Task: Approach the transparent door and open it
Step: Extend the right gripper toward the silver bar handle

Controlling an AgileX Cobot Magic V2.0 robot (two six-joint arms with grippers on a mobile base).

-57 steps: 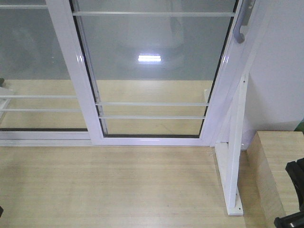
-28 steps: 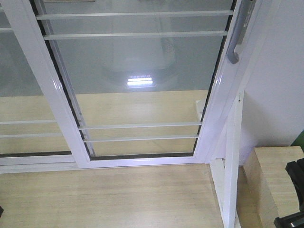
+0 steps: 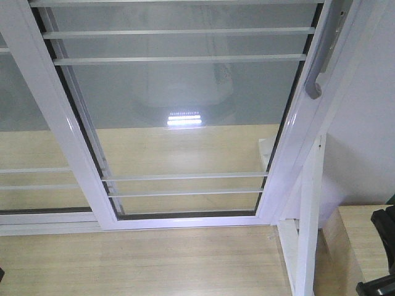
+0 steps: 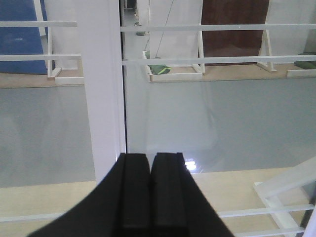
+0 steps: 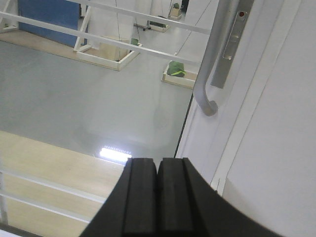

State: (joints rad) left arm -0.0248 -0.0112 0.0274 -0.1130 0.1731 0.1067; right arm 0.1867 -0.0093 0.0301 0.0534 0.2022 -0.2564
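Flooring: pale wood-grain boards (image 3: 154, 265), running up to a white sill.

Item 1, transparent door (image 3: 185, 123): clear glass in a glossy white frame, crossed by thin white horizontal bars, filling the middle of the front view. Its curved grey metal handle (image 3: 320, 68) sat on the right stile, high at right. A bright lamp reflection (image 3: 185, 119) lay mid-pane.

Item 2, second barred glass panel (image 3: 24, 154): left of the door, overlapping behind it.

Item 3, white frame post (image 3: 308, 234): slim, just right of the door.

Item 4, my left gripper (image 4: 150, 197): black pads pressed together, holding nothing, facing the door's white left stile (image 4: 103, 98). Only this view showed a brown panel (image 4: 234, 24) beyond the glass.

Item 5, my right gripper (image 5: 157, 197): pads likewise together and empty, below the handle and apart from it. Only here was the handle's hooked lower end seen close up.

Contents: a green object (image 5: 177, 69) lay in a low white frame beyond the glass.
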